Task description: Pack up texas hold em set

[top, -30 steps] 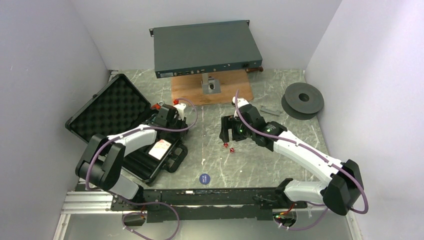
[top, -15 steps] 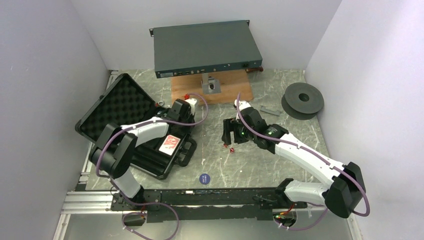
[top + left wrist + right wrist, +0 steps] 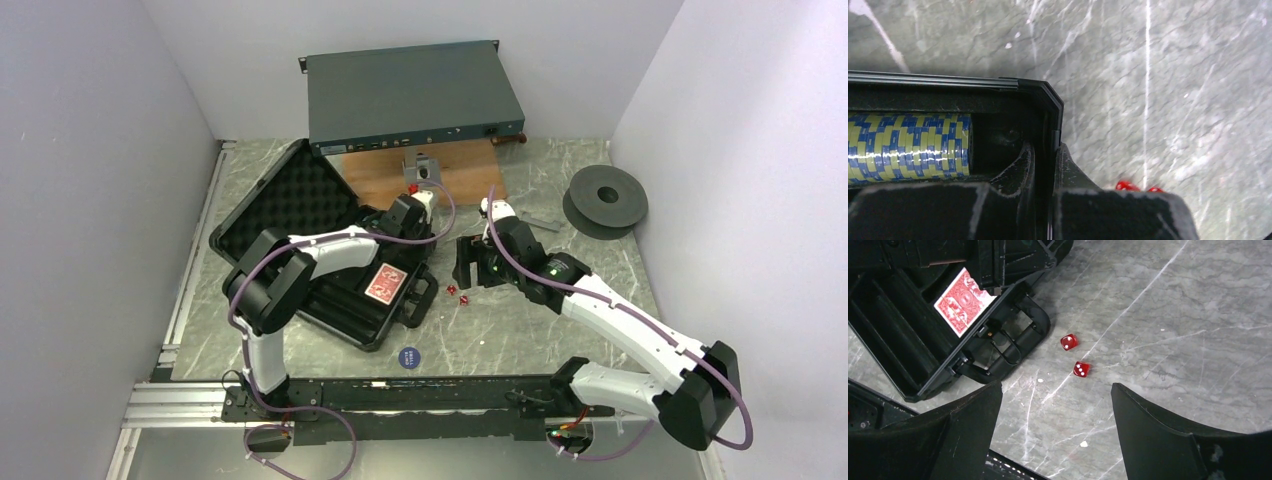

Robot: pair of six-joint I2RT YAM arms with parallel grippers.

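Observation:
The black briefcase lies open left of centre, its foam lid raised. A red-backed card deck rests in the base. My left gripper is shut on the case's right side wall, one finger inside and one outside. A blue-and-yellow-looking chip stack lies in the slot beside it. Two red dice lie on the table just right of the case handle. My right gripper hovers open above the table just short of the dice, holding nothing. A blue disc lies near the front edge.
A large grey rack box stands at the back on a wooden board. A dark grey spool sits at the right wall. A small grey bar lies behind my right arm.
My left gripper closed on the case wall and dragged the open case rightward towards the dice. The right gripper shifted slightly and stayed open.

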